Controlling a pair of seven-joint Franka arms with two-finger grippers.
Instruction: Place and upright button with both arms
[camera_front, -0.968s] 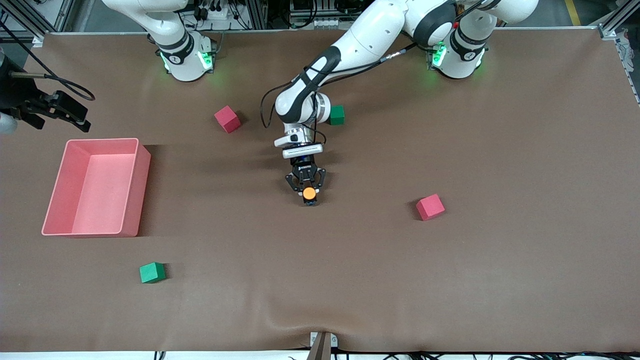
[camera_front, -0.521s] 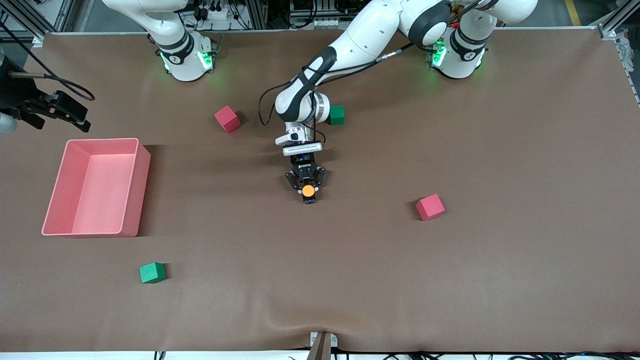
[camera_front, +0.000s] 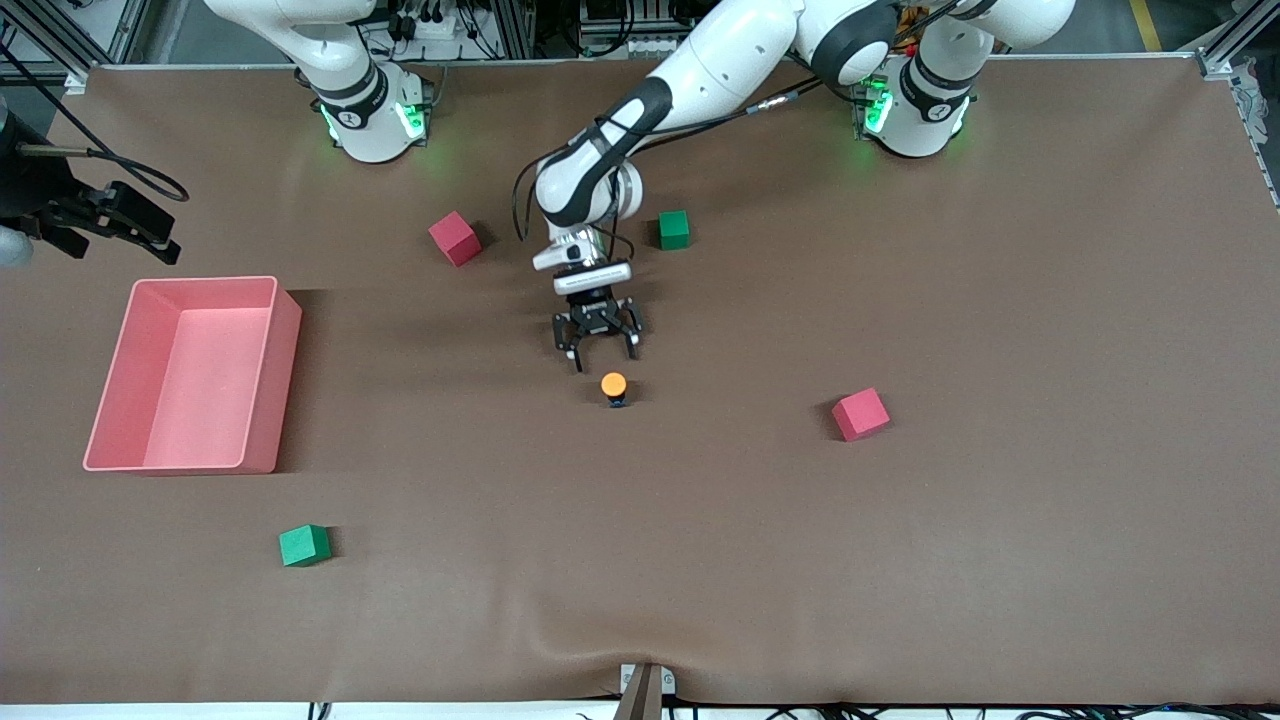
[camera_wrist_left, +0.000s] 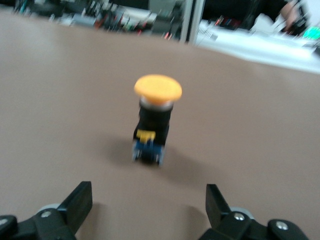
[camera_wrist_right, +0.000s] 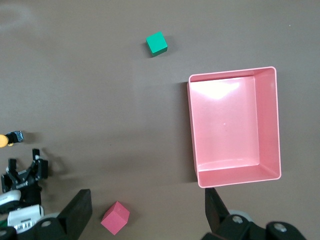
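The button (camera_front: 613, 387), orange cap on a black body, stands upright and free on the brown table near its middle. My left gripper (camera_front: 604, 357) is open and empty, just off the button on the side toward the robot bases. In the left wrist view the button (camera_wrist_left: 155, 120) stands apart from the open gripper (camera_wrist_left: 147, 200). My right gripper (camera_front: 163, 235) is open and empty, held high near the pink bin. In the right wrist view the gripper (camera_wrist_right: 147, 210) is open, and the button (camera_wrist_right: 10, 139) shows far off.
A pink bin (camera_front: 285, 370) sits toward the right arm's end of the table. Red cubes (camera_front: 455, 238) (camera_front: 861, 414) and green cubes (camera_front: 674, 229) (camera_front: 304, 545) lie scattered. The right wrist view shows the bin (camera_wrist_right: 232, 71), a green cube (camera_wrist_right: 156, 44) and a red cube (camera_wrist_right: 115, 218).
My left gripper opened, let go of the button and drew back toward the robot bases. The button stays upright where it was. The right arm has not moved.
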